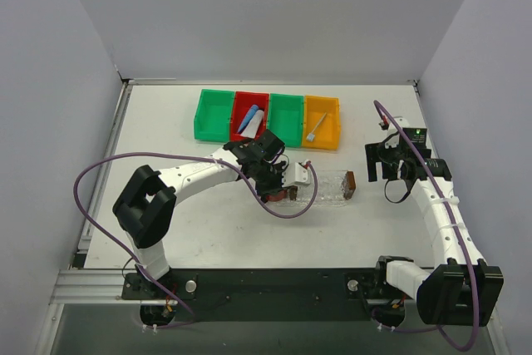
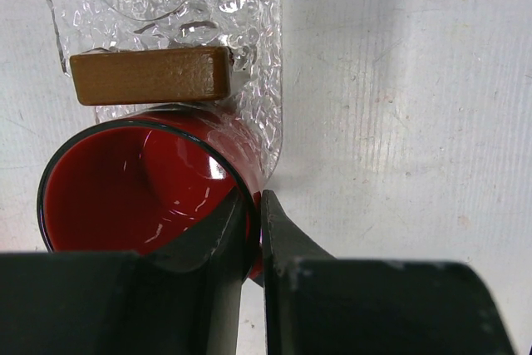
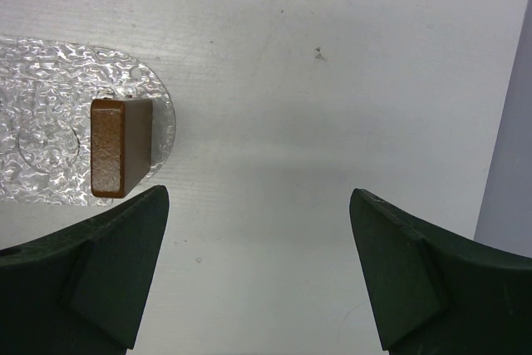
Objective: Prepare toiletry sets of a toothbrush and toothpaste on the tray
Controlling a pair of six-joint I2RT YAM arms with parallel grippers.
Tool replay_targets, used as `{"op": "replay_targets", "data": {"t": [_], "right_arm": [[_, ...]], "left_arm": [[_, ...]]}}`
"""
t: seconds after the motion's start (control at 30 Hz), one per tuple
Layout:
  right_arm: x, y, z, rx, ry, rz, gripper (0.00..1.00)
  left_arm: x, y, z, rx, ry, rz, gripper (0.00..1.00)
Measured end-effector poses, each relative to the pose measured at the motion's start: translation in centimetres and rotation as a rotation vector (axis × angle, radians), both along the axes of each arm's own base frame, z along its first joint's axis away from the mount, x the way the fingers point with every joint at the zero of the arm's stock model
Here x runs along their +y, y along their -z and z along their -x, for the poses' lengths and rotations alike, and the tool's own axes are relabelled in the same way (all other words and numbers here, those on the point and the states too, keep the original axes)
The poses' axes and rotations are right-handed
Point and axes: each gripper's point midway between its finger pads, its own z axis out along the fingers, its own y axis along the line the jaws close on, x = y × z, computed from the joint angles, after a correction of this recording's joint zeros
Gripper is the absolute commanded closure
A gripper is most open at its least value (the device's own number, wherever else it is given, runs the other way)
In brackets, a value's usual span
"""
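Note:
The clear tray (image 1: 327,187) lies mid-table with a brown block (image 1: 350,183) at its right end. My left gripper (image 1: 280,190) is at the tray's left end, shut on the rim of a red cup (image 2: 133,197) that lies tilted against the tray's other brown block (image 2: 150,75). One finger is inside the cup and one outside. The white toothbrush (image 1: 317,129) lies in the orange bin (image 1: 322,110). The blue tube (image 1: 247,124) and the white tube (image 1: 256,115) lie in the red bin (image 1: 249,100). My right gripper (image 1: 386,174) is open and empty, right of the tray.
Two green bins (image 1: 214,114) (image 1: 286,111) stand in the row with the red and orange ones at the back. In the right wrist view the tray's bubbly end (image 3: 50,97) and block (image 3: 121,147) lie left of the open fingers (image 3: 116,268).

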Motion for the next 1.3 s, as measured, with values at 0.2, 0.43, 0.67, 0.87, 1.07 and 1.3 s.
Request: {"op": "replay_targets", "data": {"t": [0.2, 0.43, 0.67, 0.87, 1.07, 1.3], "right_arm": [[0.0, 0.0, 0.0, 0.000, 0.000, 0.000, 0.15], [0.0, 0.0, 0.0, 0.000, 0.001, 0.000, 0.15], [0.0, 0.0, 0.0, 0.000, 0.001, 0.000, 0.15], [0.0, 0.0, 0.0, 0.000, 0.001, 0.000, 0.15], [0.0, 0.0, 0.0, 0.000, 0.002, 0.000, 0.15], [0.3, 0.1, 0.1, 0.003, -0.009, -0.014, 0.15]], "left_arm": [[0.1, 0.0, -0.1, -0.006, -0.004, -0.004, 0.74], [0.2, -0.4, -0.4, -0.024, -0.012, -0.005, 0.67], [0.2, -1.4, -0.4, -0.041, -0.017, 0.013, 0.64], [0.2, -1.9, -0.4, -0.046, -0.024, 0.023, 0.57], [0.2, -3.7, -0.4, -0.066, -0.039, 0.059, 0.50], [0.4, -7.2, -0.2, -0.115, -0.056, 0.132, 0.43]]}}
